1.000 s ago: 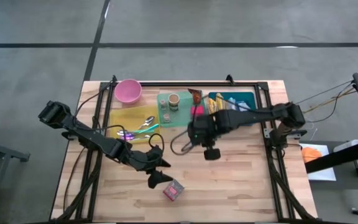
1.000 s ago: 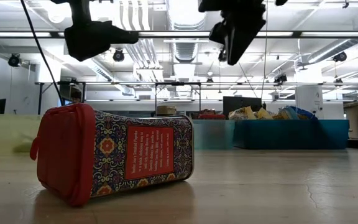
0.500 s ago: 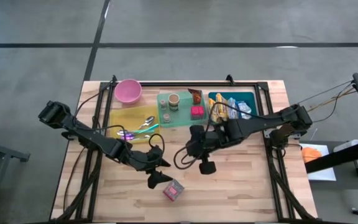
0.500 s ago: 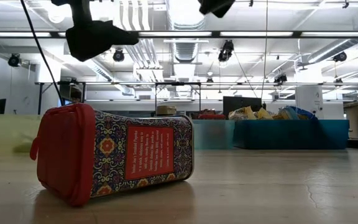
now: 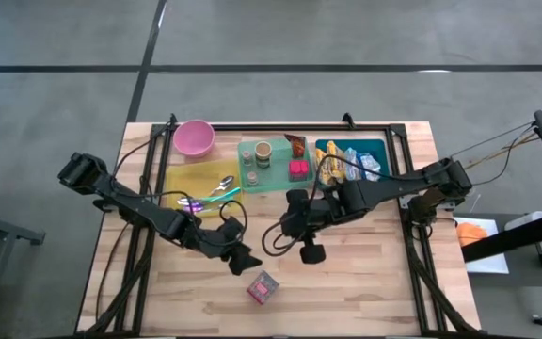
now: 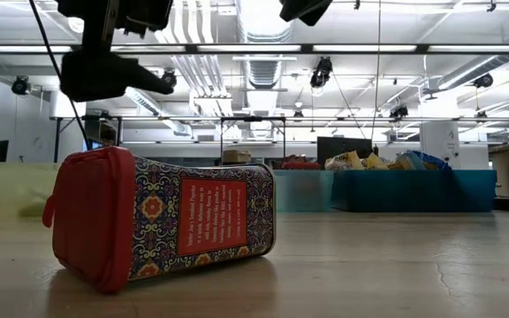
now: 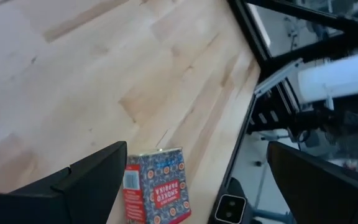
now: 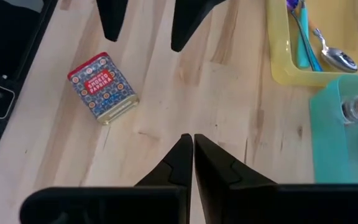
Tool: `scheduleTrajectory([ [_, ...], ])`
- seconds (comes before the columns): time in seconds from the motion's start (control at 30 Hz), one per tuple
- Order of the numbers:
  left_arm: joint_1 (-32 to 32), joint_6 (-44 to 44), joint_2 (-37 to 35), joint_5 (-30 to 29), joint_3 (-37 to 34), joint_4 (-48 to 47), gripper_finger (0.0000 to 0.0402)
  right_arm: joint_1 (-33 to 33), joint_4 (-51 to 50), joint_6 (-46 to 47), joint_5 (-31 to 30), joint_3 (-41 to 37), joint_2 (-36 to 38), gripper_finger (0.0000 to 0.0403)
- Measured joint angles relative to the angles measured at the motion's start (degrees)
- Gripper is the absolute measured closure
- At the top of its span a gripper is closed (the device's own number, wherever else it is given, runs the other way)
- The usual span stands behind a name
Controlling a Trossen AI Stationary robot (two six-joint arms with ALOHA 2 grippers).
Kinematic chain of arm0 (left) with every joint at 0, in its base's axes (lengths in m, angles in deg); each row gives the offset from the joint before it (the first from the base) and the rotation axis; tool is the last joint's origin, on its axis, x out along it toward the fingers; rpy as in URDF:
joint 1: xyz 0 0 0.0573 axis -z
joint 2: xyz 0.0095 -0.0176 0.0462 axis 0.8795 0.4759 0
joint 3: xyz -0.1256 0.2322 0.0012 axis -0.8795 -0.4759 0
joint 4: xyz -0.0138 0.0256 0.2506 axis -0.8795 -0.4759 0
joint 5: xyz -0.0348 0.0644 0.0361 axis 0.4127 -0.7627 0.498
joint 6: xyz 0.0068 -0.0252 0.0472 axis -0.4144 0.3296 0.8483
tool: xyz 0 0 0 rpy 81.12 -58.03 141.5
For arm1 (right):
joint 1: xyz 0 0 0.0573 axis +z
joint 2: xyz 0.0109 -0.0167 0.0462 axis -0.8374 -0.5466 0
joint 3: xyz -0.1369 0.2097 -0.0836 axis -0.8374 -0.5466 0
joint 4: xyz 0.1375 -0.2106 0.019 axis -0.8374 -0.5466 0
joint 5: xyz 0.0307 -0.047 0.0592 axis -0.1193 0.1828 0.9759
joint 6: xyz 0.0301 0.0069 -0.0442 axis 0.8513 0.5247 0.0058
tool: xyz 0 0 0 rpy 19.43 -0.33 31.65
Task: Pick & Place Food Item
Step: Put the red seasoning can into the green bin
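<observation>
One tin (image 5: pixel 263 288) near edge, pincers (image 5: pixel 244 263) above

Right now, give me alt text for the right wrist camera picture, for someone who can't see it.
A red-lidded patterned smoked paprika tin lies on its side on the pale wooden table, beyond the right gripper, whose dark fingers are shut and empty. The left gripper's open fingers hang near the tin; a yellow tray with spoons and a teal tray sit alongside.

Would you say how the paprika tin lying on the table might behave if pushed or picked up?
The paprika tin looks rigid, so probably won't crumple. Lying on a flat side on the table, it likely slides rather than rolls. Its glossy walls may be slippery.
</observation>
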Motion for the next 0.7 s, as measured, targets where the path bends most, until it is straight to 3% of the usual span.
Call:
scheduleTrajectory([
  [0.4,0.4,-11.8,0.0,0.3,0.0,-2.7,0.0009,0.0,0.2,-0.1,0.0,0.0,0.0,0.039],
  [0.7,1.7,-12.0,2.2,0.4,0.0,-1.7,0.0009,0.0,0.3,0.1,0.0,0.0,-0.1,0.039],
])
